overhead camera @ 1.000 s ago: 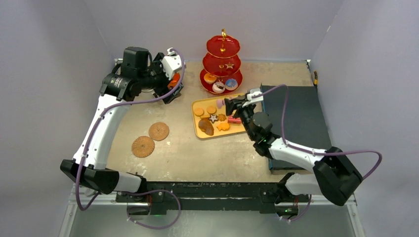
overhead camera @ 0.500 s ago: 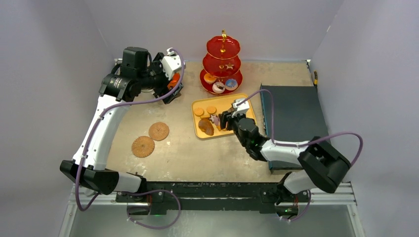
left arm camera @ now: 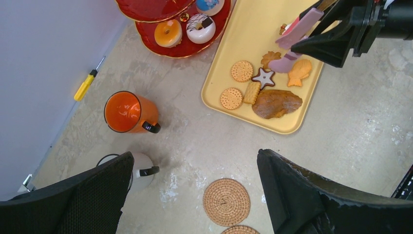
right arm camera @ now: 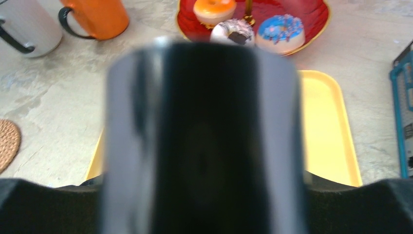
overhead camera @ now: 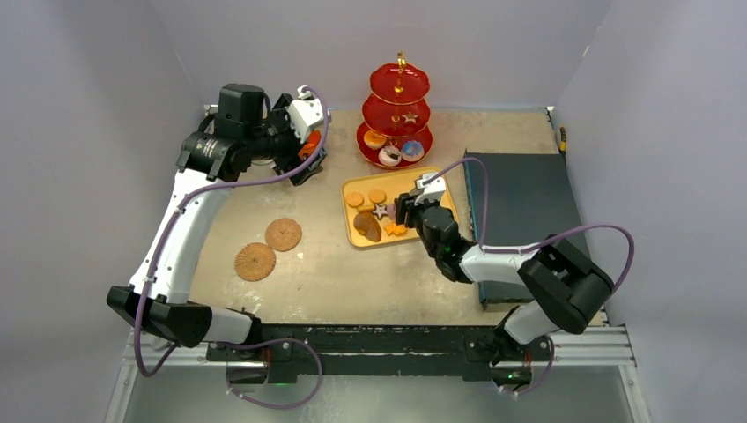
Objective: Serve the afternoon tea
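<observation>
Left gripper (overhead camera: 305,157): raised over the far left of the tabletop (overhead camera: 335,273), jaws spread wide, holding nothing. In its wrist view the two mugs stand below it. The orange mug (left arm camera: 129,112) is upright and in full view. The white mug (left arm camera: 140,170) is just nearer, partly hidden behind one finger. Neither mug touches the gripper.

Right gripper (overhead camera: 403,211): low over the yellow tray (overhead camera: 439,181). The left wrist view shows its black fingers holding tongs, the two lilac-pink tips standing apart, with nothing seen clamped between them. One tip lies just beside a fish-shaped biscuit (left arm camera: 299,71). The right wrist view is blocked by a blurred dark shape and adds nothing on the jaws.

Tray contents:
- two round biscuits (left arm camera: 241,70)
- one oblong biscuit (left arm camera: 252,92)
- a star (left arm camera: 264,77)
- a croissant (left arm camera: 276,103)
- a brown flower-shaped piece (left arm camera: 271,59)

Stand (overhead camera: 410,86): upright beyond the tray, at the far edge. Its bottom tier carries three donuts (left arm camera: 168,32), iced orange, white and blue. A small star sits on the middle tier.

Coasters (overhead camera: 283,233): two, side by side on bare tabletop, left of the tray and well apart from the mugs. Nothing rests on them.

Other items: a yellow-handled screwdriver (left arm camera: 87,84) lies by the wall near the orange mug. A dark case (overhead camera: 524,211) lies right of the tray.
</observation>
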Available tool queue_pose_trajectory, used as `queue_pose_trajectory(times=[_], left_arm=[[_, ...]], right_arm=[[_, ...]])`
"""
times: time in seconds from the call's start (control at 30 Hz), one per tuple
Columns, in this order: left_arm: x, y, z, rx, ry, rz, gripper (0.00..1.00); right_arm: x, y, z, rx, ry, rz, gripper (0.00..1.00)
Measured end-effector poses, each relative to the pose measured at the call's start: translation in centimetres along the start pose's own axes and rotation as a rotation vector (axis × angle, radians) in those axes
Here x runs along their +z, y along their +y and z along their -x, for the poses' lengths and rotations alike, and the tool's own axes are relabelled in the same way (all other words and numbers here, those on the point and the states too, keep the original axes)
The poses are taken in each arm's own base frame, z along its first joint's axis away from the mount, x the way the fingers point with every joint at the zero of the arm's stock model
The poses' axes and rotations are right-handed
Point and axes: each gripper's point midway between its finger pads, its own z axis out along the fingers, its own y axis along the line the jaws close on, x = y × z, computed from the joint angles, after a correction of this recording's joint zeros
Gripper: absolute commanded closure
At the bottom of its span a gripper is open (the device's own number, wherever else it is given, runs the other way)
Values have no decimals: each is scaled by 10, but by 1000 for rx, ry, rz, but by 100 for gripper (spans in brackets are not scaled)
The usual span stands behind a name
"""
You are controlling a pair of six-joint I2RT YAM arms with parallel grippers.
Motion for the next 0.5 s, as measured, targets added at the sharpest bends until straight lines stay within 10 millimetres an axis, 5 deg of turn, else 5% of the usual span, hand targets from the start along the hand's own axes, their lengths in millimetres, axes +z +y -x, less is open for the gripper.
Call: queue_pose_trajectory(times=[0.23, 0.5], left_arm=[[0, 0, 0, 0, 0, 0, 2], [0, 0, 0, 0, 1, -1, 2]], right_arm=[[0, -22, 21, 15, -47, -54, 37], [-19, -10, 22, 19, -47, 38, 36]])
